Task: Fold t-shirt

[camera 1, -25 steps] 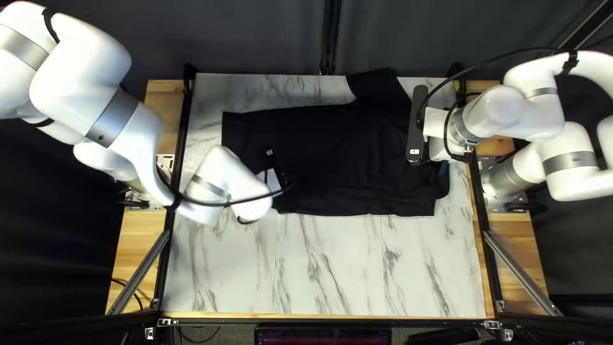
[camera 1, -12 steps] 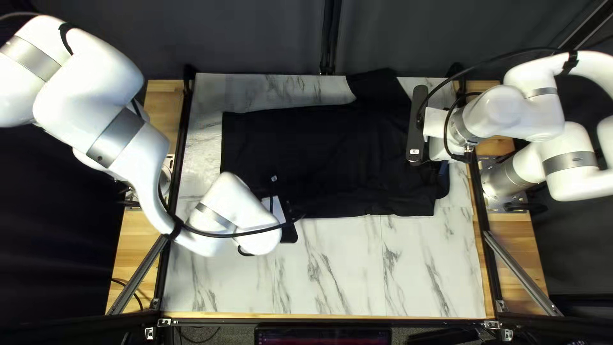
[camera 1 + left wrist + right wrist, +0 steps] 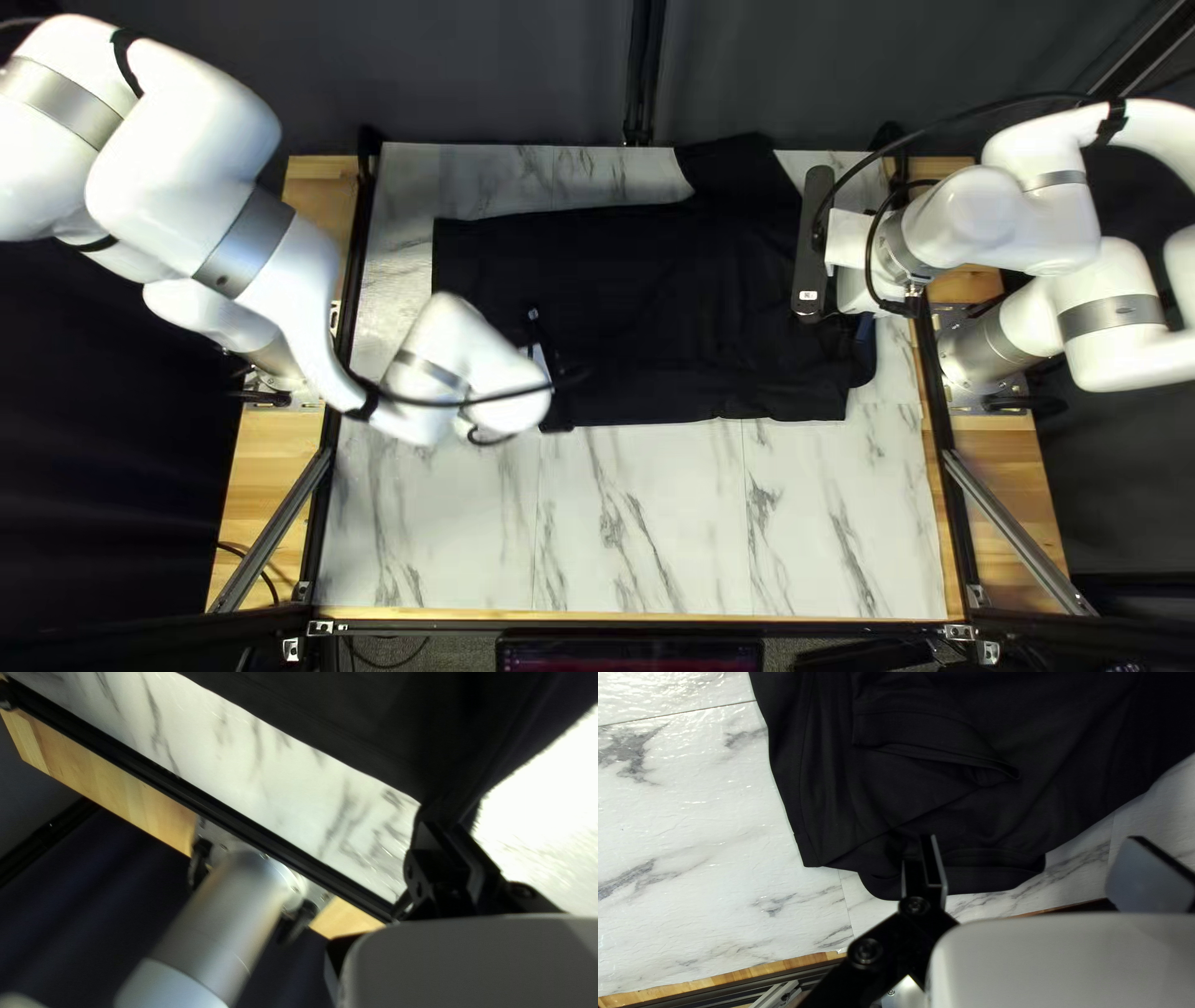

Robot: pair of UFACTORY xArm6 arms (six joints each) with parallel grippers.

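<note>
The top left view slants down from above the desk's near edge (image 3: 647,611) toward the far curtain (image 3: 498,75). 2 closer wrist views look down, 1 over the left, 1 leftward from the right; all 3 share the t-shirt (image 3: 623,286).

Top left view: tabletop (image 3: 647,535) brightly lit, t-shirt (image 3: 598,286) near-black, folds faint | Left wrist view: 1 burnt-out glare patch, arm base (image 3: 230,902) blurred | Right wrist view: fine glints on tabletop

Both wrist views cut off the t-shirt (image 3: 647,299); the top left view crops my left arm (image 3: 181,162).
</note>
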